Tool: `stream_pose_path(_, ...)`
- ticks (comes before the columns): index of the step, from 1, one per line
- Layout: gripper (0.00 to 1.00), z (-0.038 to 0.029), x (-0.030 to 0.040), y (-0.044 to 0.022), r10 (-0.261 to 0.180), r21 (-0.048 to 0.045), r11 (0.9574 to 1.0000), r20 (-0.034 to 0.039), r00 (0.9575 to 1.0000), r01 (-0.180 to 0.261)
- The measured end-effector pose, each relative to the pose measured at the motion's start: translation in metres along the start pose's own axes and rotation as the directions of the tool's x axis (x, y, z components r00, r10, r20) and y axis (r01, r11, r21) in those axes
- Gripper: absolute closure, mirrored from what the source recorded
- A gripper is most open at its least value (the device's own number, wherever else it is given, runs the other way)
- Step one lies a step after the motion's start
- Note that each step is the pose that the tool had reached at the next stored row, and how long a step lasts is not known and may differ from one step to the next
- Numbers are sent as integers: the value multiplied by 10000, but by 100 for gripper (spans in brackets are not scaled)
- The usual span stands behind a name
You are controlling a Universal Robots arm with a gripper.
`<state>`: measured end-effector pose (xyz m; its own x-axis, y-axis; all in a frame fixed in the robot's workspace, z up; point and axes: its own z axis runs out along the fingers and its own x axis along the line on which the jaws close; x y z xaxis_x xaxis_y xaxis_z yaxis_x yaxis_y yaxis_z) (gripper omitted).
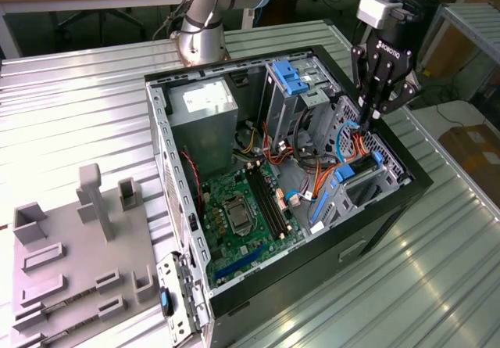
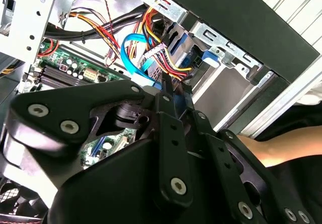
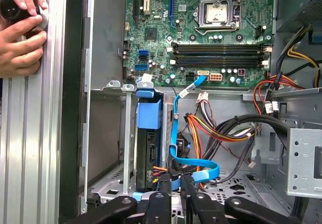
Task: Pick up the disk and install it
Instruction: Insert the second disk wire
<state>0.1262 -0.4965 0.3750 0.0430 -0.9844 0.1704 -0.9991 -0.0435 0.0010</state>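
Note:
The disk (image 3: 149,151) stands on edge in the drive cage at the front of the open computer case (image 1: 391,207), with blue rails along its sides and a blue tab at its end. In the exterior view it sits low in the cage (image 1: 358,170), under orange and blue cables. My gripper (image 1: 366,118) hangs just above that cage, pointing down. Its fingers come together at the tips, shut, right at the looping blue data cable (image 3: 193,171) beside the disk's end. Both wrist views show the gripper (image 2: 168,89) (image 3: 173,196) against this cable bundle.
A grey power-supply box (image 1: 205,105) and a blue bracket (image 1: 287,76) occupy the case's far side, and the green motherboard (image 1: 242,207) lies on its floor. A grey fixture plate (image 1: 78,254) rests on the ribbed metal table. A person's hands (image 3: 20,27) hold something dark beside the case.

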Motion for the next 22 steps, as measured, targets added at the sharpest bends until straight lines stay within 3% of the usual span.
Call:
stream_pose_path(13, 77, 3, 0, 0, -2, 0, 10000, -1, 10000, 2)
stream_pose_path(15, 84, 5, 0, 0, -2, 1, 10000, 0, 10000, 2)
stream_pose_path(22, 84, 7, -1, 0, -2, 0, 10000, -1, 10000, 2)
